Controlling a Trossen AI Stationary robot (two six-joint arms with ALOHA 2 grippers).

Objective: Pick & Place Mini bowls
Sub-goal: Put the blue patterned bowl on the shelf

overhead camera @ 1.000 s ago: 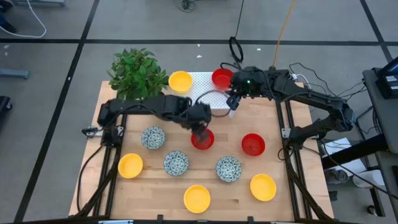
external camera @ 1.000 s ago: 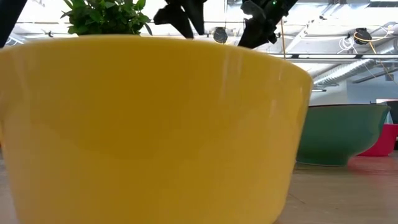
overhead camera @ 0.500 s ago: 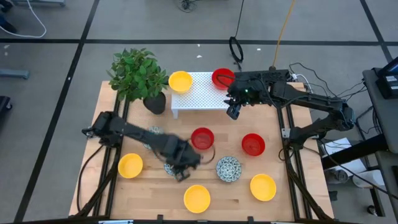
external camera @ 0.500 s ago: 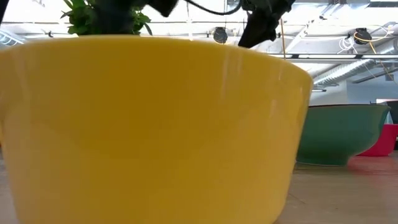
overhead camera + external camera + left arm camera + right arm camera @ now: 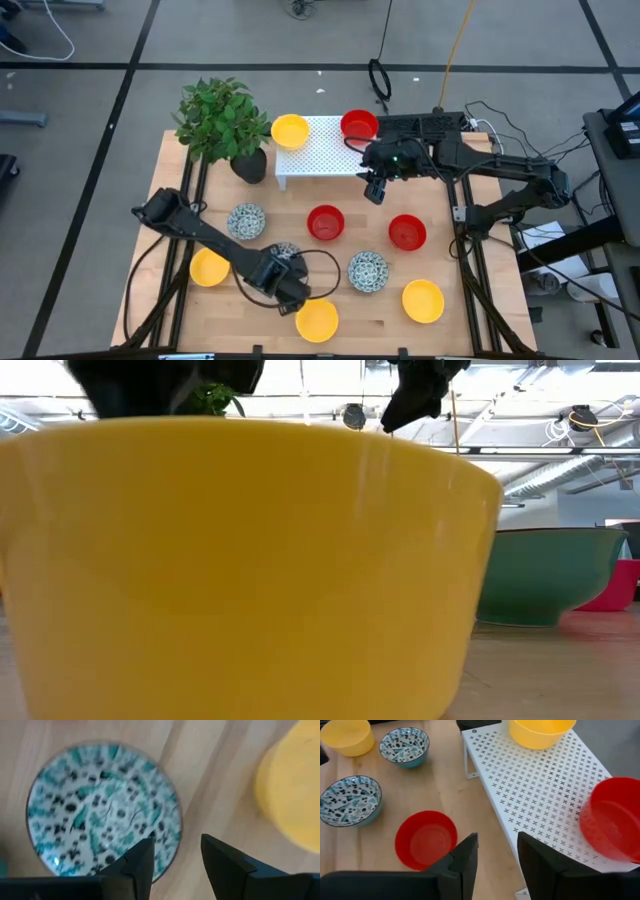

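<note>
Ten mini bowls show in the high view. A yellow bowl (image 5: pixel 290 130) and a red bowl (image 5: pixel 358 125) sit on the white rack (image 5: pixel 325 155). Two red, three yellow and three speckled bowls rest on the table. My left gripper (image 5: pixel 288 288) is open, hovering beside the near rim of the middle speckled bowl (image 5: pixel 283 255), with the nearest yellow bowl (image 5: pixel 317 319) beside it. In the left wrist view the left gripper (image 5: pixel 175 855) stands over that speckled bowl's rim (image 5: pixel 102 810). My right gripper (image 5: pixel 374 187) is open above the table, by the rack's right front corner.
A potted plant (image 5: pixel 222 120) stands at the far left corner. The nearest yellow bowl (image 5: pixel 240 560) fills most of the low view, with a speckled bowl (image 5: pixel 545 575) and a red bowl (image 5: pixel 615 585) behind it. Bare wood lies between rack and red bowls.
My left gripper has swung from the middle red bowl toward the table's near edge, ending low by the middle speckled bowl and the nearest yellow bowl. The red bowl has stayed where it was. My right gripper has drifted slightly toward the near edge, off the rack.
</note>
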